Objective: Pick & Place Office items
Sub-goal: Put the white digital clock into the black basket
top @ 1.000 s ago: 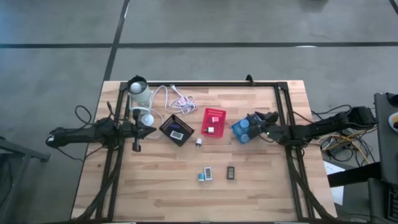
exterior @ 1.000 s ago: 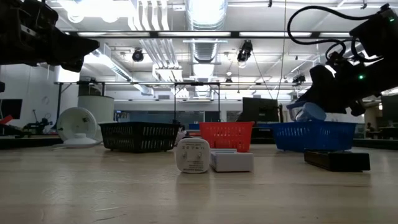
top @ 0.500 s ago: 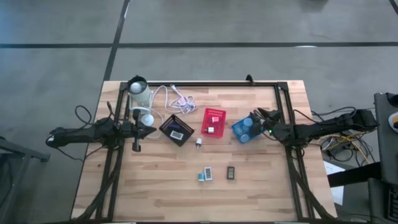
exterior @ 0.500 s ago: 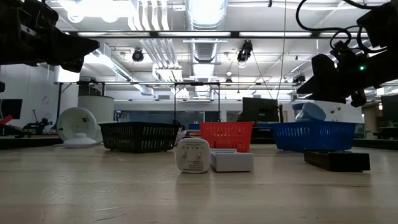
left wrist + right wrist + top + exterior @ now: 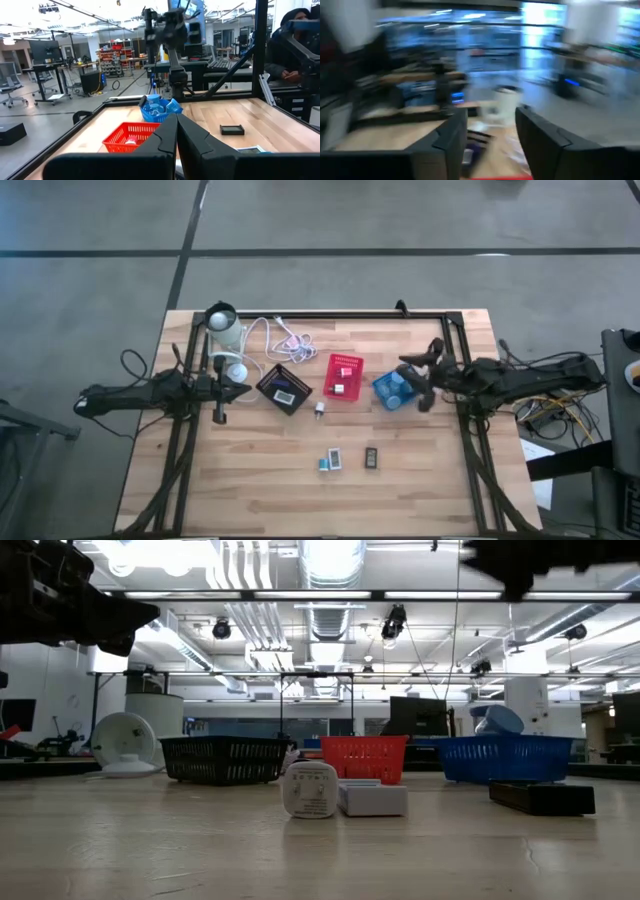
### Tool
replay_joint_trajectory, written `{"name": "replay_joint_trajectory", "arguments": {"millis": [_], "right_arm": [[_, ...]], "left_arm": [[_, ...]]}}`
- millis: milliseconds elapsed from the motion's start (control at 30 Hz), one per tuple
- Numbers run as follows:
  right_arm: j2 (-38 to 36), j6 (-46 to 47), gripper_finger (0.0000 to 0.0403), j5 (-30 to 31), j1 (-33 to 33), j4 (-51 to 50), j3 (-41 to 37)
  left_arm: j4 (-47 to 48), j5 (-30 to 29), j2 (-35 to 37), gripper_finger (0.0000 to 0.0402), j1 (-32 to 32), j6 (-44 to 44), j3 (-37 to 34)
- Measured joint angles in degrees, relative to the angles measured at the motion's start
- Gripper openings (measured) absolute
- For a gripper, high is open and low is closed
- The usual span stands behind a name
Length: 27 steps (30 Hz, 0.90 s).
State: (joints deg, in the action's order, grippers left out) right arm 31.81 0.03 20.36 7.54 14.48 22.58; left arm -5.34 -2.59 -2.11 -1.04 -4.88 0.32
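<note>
Left gripper (image 5: 219, 417): hanging over the left part of the table (image 5: 260, 490), just beside the lamp; its fingers (image 5: 167, 137) are sitting pressed together with nothing between them.
Lamp (image 5: 224, 330): the white lamp is lying at the table's far left corner, its white cable (image 5: 283, 338) curling toward the bins.
Black bin (image 5: 284, 388): resting right of the left gripper, holding a small pale item.
Small white piece (image 5: 319, 409): lying on the bare wood between the black bin and the red bin, a little nearer the front.
Red bin (image 5: 343, 376): sitting mid-table with a pink block (image 5: 345, 370) and a white one inside.
Teal and white blocks (image 5: 329, 462): lying side by side on open wood in the front middle; in the low view they are showing as a round-cornered white piece (image 5: 309, 789) and a flat white box (image 5: 372, 799).
Black block (image 5: 370, 457): lying flat just right of that pair.
Blue bin (image 5: 392, 389): holding pale-blue round pieces (image 5: 394, 378), one poking above the rim in the low view.
Right gripper (image 5: 425, 376): hanging at the blue bin's right edge, fingers (image 5: 451, 137) standing apart around empty air, gripping nothing.
</note>
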Motion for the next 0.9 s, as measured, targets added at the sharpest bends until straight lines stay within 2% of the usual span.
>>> {"name": "replay_joint_trajectory", "arguments": {"millis": [133, 200, 333, 500, 733, 900], "right_arm": [[0.17, -5.71, 0.0119, -17.09, 1.16, -12.35, 8.67], [0.08, -6.69, 0.0098, -20.21, 1.36, -17.06, 11.79], [-2.43, -7.87, 0.0061, -20.63, 1.32, -21.64, 14.92], [-9.55, -7.16, 0.0032, -20.82, 1.32, -26.31, 15.22], [-20.77, -1.21, 0.0029, -20.48, 1.3, -30.54, 7.69], [-25.26, 0.92, 0.0029, -20.4, 1.3, -29.05, 1.08]], "left_arm": [[0.23, 0.0, 0.0, 0.0012, 0.0, -0.65, 0.0], [0.23, 0.0, 0.0, 0.0012, 0.0, -0.66, 0.0], [0.31, 0.0, -0.01, 0.0012, 0.0, -0.62, 0.02], [0.3, 0.09, -0.02, 0.0012, 0.0, -0.09, 0.02], [0.3, 0.13, -0.02, 0.0012, 0.0, -0.05, 0.02], [0.3, 0.15, -0.01, 0.0012, 0.0, -0.05, 0.02]]}}
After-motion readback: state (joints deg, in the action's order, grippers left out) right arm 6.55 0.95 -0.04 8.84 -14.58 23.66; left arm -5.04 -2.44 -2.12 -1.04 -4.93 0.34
